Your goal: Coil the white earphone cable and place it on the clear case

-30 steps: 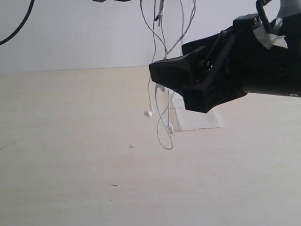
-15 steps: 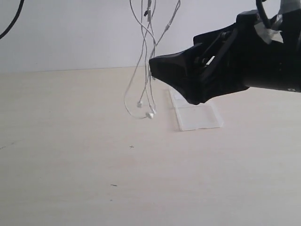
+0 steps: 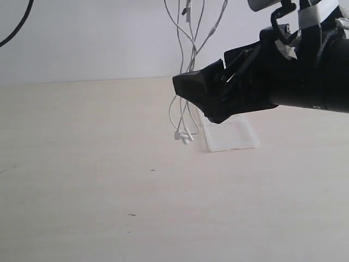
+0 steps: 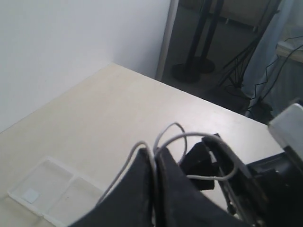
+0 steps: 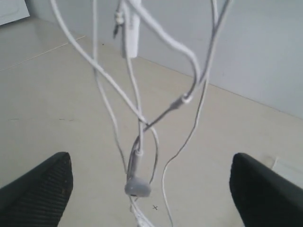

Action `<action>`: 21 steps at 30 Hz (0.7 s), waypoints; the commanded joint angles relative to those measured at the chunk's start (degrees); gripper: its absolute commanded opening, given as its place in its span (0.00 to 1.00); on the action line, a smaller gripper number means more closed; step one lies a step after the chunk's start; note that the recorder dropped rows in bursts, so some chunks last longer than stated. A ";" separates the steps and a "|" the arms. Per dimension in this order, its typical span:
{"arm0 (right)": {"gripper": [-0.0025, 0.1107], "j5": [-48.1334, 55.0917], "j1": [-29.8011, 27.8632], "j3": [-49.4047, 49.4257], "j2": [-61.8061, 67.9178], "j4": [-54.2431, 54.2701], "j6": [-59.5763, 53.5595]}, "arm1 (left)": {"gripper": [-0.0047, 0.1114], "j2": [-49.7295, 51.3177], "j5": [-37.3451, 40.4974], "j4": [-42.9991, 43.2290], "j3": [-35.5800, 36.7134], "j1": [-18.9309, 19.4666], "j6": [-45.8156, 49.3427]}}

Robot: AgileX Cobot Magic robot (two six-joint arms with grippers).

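The white earphone cable (image 3: 185,60) hangs in several loose strands from above the top of the exterior view, its earbuds (image 3: 182,136) dangling well above the table beside the clear case (image 3: 232,135). The left gripper (image 4: 154,158) is shut on the cable (image 4: 189,137), which loops over its tips; it is out of the exterior view. The clear case (image 4: 45,194) lies open and flat below it. My right gripper (image 3: 188,90) reaches in from the right at the strands' height. It (image 5: 150,175) stands wide open, with the cable and one earbud (image 5: 137,187) hanging between its fingers, touching neither. The inline piece (image 5: 130,33) hangs higher.
The pale wooden table (image 3: 82,164) runs back to a white wall (image 3: 82,38). A thick black robot cable (image 3: 16,24) curves in at the top left. Beyond the table's far edge are dark stands and cables on the floor (image 4: 203,61).
The hanging cable swung left, then back right, and the earbuds now hang together near the case's left edge. The right gripper stays at the strands, its body shifted a little.
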 commanded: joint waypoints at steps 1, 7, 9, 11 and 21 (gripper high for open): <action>0.78 -0.94 -0.25 -0.43 0.12 0.00 0.30 | 0.04 -1.68 0.03 -0.96 -0.38 -1.71 -0.02; 0.78 -1.53 -0.25 -0.43 0.12 -0.15 0.30 | 0.04 -1.66 1.76 -2.27 -0.38 -1.84 -0.13; 0.78 -1.56 -0.25 -0.43 0.12 -0.15 0.30 | 0.04 -1.66 2.88 -3.46 -0.38 -1.84 -0.13; 0.78 -1.54 -0.25 -0.65 0.12 -0.15 0.30 | 0.04 -1.66 3.22 -3.48 -0.38 -1.84 -0.13; 0.78 -1.64 -0.25 -1.74 0.34 -0.15 0.09 | 0.04 -1.66 4.27 -4.89 -0.38 -3.47 -0.13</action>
